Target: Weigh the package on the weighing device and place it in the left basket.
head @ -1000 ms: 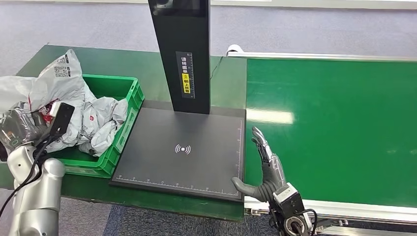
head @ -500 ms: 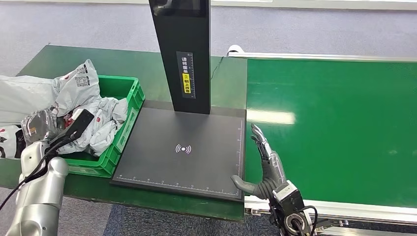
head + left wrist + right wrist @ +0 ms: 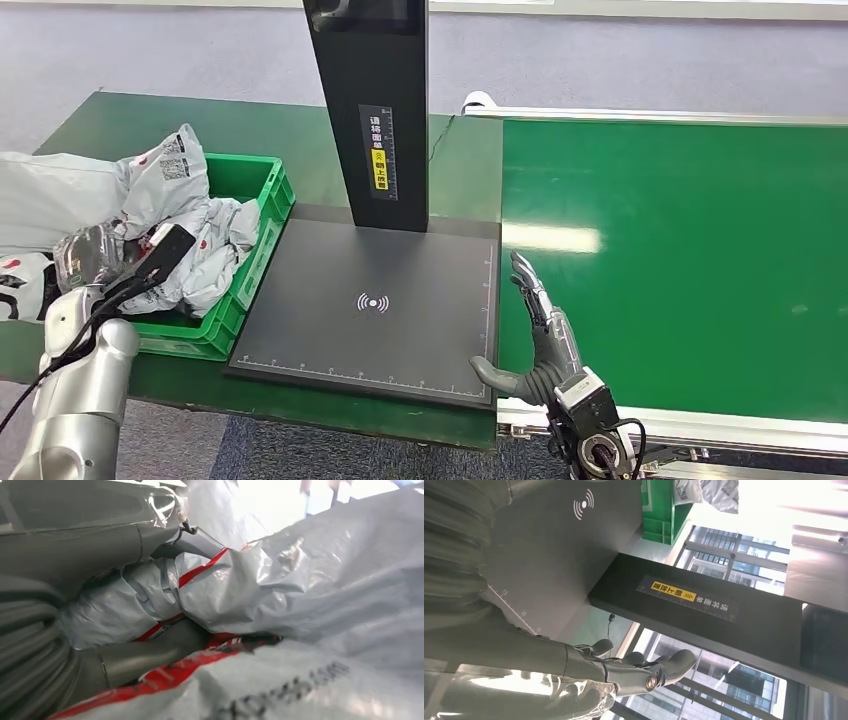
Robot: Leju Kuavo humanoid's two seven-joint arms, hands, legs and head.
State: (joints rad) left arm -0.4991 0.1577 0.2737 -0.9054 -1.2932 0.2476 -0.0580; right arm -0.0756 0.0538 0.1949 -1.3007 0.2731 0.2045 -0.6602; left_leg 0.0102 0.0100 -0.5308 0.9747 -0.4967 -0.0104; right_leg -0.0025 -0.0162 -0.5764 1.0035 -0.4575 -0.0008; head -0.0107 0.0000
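With the scale platform [image 3: 370, 305] bare, weighing looks done: the left hand [image 3: 125, 655] grips the grey mailer package [image 3: 95, 250] at the green basket [image 3: 262, 200] (release remains), right hand [image 3: 540, 335] open, idle.

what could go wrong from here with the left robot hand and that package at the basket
The green basket is already heaped with crumpled grey packages, so the package in the left robot hand may slide off the pile or over the rim once let go. The thin film, bunched around the fingers, could also snag and lift out as the robot hand pulls back.
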